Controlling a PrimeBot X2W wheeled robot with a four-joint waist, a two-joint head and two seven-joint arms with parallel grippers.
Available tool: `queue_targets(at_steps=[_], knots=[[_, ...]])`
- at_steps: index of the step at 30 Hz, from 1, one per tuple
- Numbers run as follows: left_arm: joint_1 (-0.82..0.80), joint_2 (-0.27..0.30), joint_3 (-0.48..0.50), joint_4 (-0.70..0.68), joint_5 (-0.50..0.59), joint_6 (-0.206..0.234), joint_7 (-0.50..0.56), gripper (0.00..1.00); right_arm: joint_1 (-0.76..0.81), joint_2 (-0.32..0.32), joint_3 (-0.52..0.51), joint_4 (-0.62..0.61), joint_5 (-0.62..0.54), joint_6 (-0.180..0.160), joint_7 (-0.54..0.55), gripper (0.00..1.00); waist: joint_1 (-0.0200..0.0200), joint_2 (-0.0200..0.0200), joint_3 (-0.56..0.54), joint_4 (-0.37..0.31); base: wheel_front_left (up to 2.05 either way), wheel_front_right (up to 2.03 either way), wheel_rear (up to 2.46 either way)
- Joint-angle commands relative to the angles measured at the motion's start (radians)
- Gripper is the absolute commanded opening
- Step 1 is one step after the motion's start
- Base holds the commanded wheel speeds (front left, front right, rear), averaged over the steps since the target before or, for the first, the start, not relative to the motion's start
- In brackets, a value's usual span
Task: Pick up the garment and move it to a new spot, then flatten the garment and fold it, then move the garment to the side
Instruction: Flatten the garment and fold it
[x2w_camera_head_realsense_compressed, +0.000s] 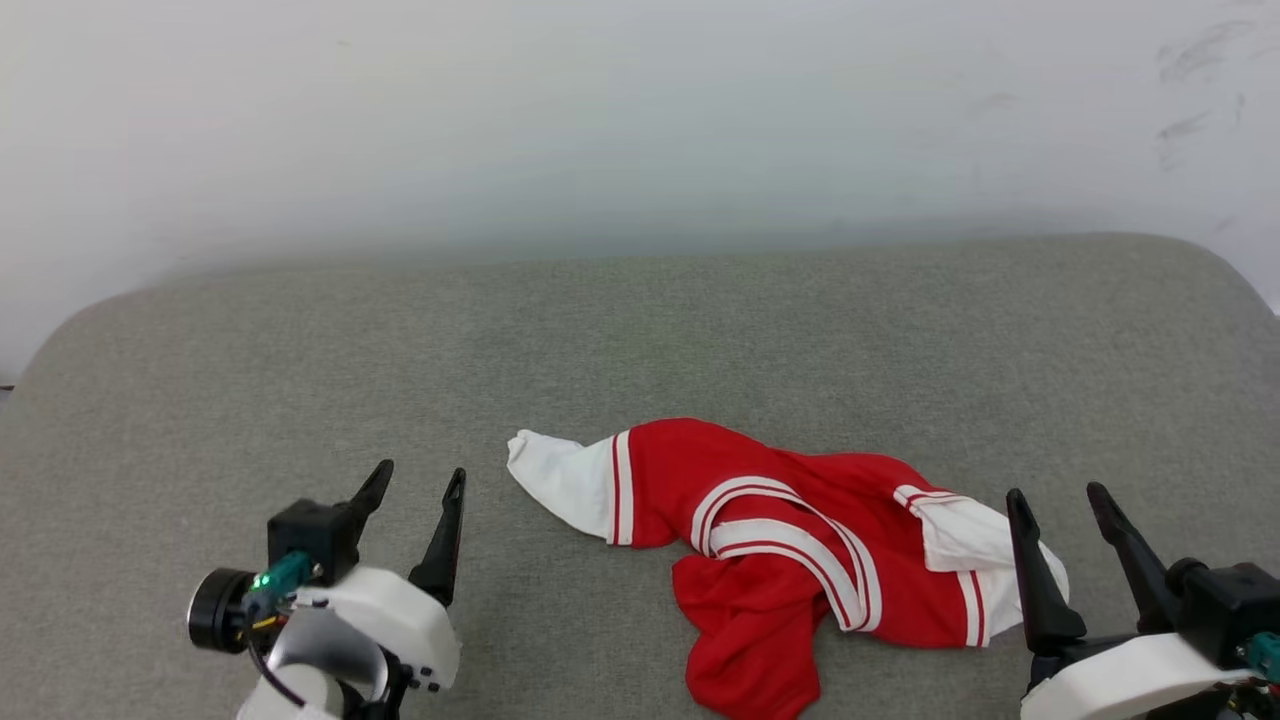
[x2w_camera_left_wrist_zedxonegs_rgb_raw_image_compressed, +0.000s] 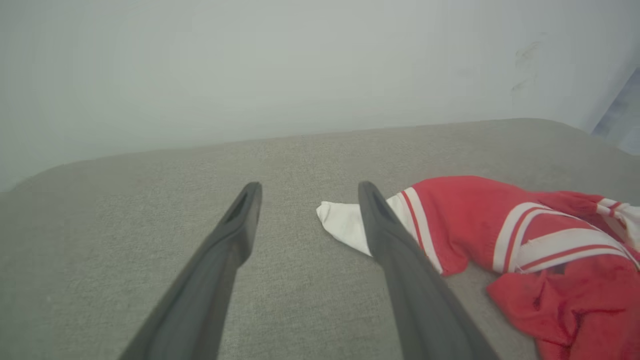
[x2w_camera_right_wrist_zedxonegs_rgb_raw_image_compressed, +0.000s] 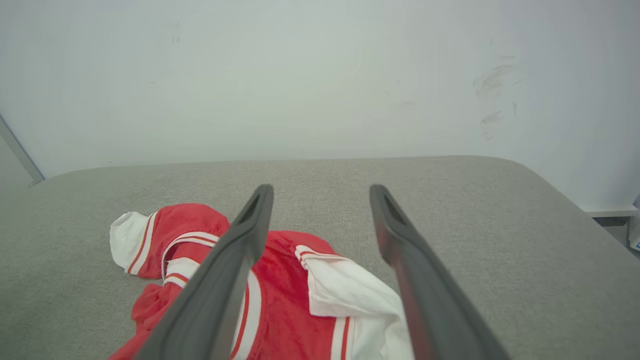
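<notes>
Red jersey (x2w_camera_head_realsense_compressed: 790, 540) lies crumpled on the grey fabric surface (x2w_camera_head_realsense_compressed: 640, 330), centre-right, one white sleeve just beside the right gripper (x2w_camera_head_realsense_compressed: 1055, 490). Left gripper (x2w_camera_head_realsense_compressed: 421, 469) sits apart. Both spread wide, empty. Judging by that: pick, move, flatten, fold, set-aside all pending.

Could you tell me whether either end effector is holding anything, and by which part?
Nothing is held: the left end effector and right end effector are both open, and the red jersey lies crumpled on the grey fabric surface.
</notes>
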Motion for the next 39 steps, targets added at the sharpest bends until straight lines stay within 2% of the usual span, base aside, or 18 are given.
queue_targets(at_steps=[1, 7, 14, 18, 24, 28, 30, 32, 35, 39], knots=[[-0.041, 0.014, -0.013, 0.008, -0.013, -0.010, 0.053, 1.00, 0.011, 0.001, 0.013, -0.011, 0.015, -0.001, 0.003, 1.00, 0.0001, -0.0001, 0.014, -0.022, 0.00, 0.00, 0.00], [-0.189, 0.068, -0.071, 0.055, -0.091, -0.027, 0.291, 1.00, -0.022, 0.001, 0.042, -0.014, 0.031, -0.001, -0.001, 1.00, 0.0001, -0.0001, 0.093, -0.078, 0.00, 0.00, 0.00], [-0.340, 0.138, -0.125, 0.130, -0.229, -0.030, 0.556, 1.00, -0.061, 0.001, 0.040, -0.003, 0.045, -0.001, -0.023, 1.00, 0.0001, -0.0001, 0.200, -0.130, 0.00, 0.00, 0.00], [-0.398, 0.186, -0.144, 0.178, -0.281, -0.030, 0.652, 1.00, -0.082, 0.001, 0.048, 0.017, 0.062, -0.001, -0.047, 1.00, 0.0001, -0.0001, 0.249, -0.156, 0.00, 0.00, 0.00], [-0.443, 0.219, -0.178, 0.251, -0.318, -0.031, 0.746, 1.00, -0.101, 0.001, 0.058, 0.052, 0.082, -0.001, -0.076, 1.00, 0.0001, -0.0001, 0.290, -0.176, 0.00, 0.00, 0.00], [-0.433, 0.213, -0.222, 0.304, -0.368, -0.031, 0.813, 1.00, -0.109, 0.001, 0.060, 0.079, 0.096, -0.001, -0.093, 1.00, 0.0001, -0.0001, 0.303, -0.184, 0.00, 0.00, 0.00], [-0.415, 0.210, -0.258, 0.318, -0.390, -0.031, 0.843, 0.45, -0.112, 0.001, 0.061, 0.090, 0.102, -0.001, -0.098, 1.00, 0.0001, -0.0001, 0.305, -0.187, 0.00, 0.00, 0.00], [-0.400, 0.208, -0.286, 0.321, -0.408, -0.032, 0.847, 0.00, -0.115, 0.001, 0.061, 0.101, 0.107, -0.001, -0.103, 1.00, 0.0001, -0.0001, 0.304, -0.187, 0.00, 0.00, 0.00], [-0.390, 0.211, -0.307, 0.319, -0.416, -0.032, 0.815, 0.00, -0.117, 0.001, 0.056, 0.113, 0.112, -0.001, -0.103, 1.00, 0.0001, -0.0001, 0.299, -0.183, 0.00, 0.00, 0.00], [-0.403, 0.228, -0.307, 0.313, -0.384, -0.030, 0.703, 0.00, -0.113, 0.001, 0.039, 0.121, 0.107, -0.001, -0.090, 1.00, 0.0001, -0.0001, 0.277, -0.170, 0.00, 0.00, 0.00]])
